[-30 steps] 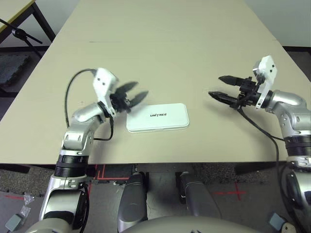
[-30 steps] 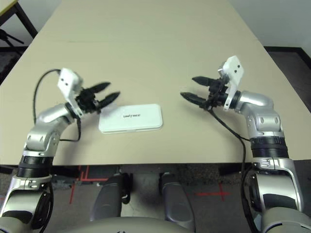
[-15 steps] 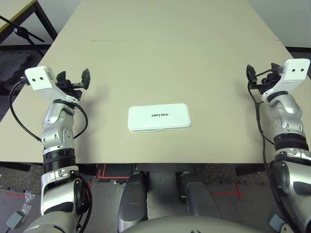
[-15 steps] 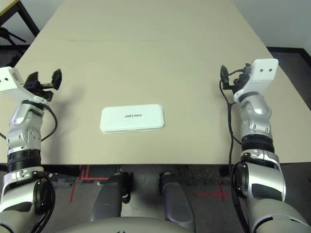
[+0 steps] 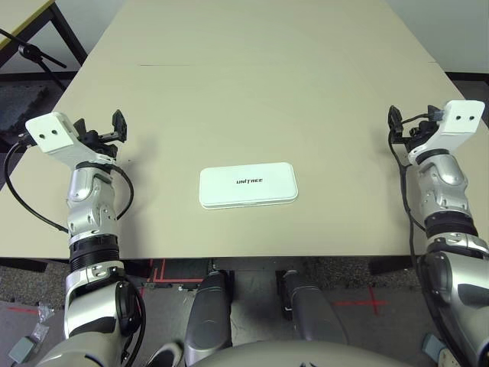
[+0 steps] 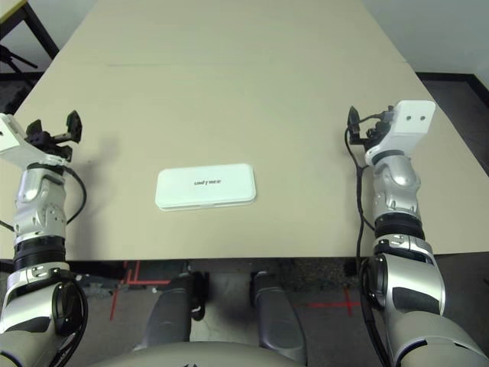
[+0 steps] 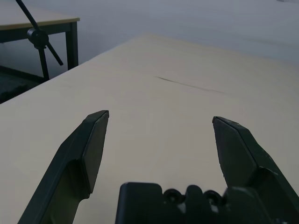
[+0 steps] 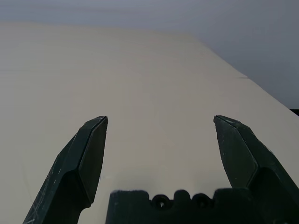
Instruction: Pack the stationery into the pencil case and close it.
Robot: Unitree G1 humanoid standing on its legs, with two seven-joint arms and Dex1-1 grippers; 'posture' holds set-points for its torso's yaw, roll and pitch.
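Observation:
The white pencil case lies shut and flat near the table's front edge, its dark lettering facing up. The stationery is out of view. My left gripper is held up at the table's left side, far from the case, with its fingers wide open and nothing between them. At the table's right side my right gripper is likewise raised, and it stands open and empty. Both grippers point away over the bare tabletop.
The beige table stretches far back behind the case. A second table and a black stand are off the left edge. Dark floor lies beyond both side edges.
Both arms have swung outward from beside the pencil case to the table's sides and turned to point away. The case has stayed in place, shut.

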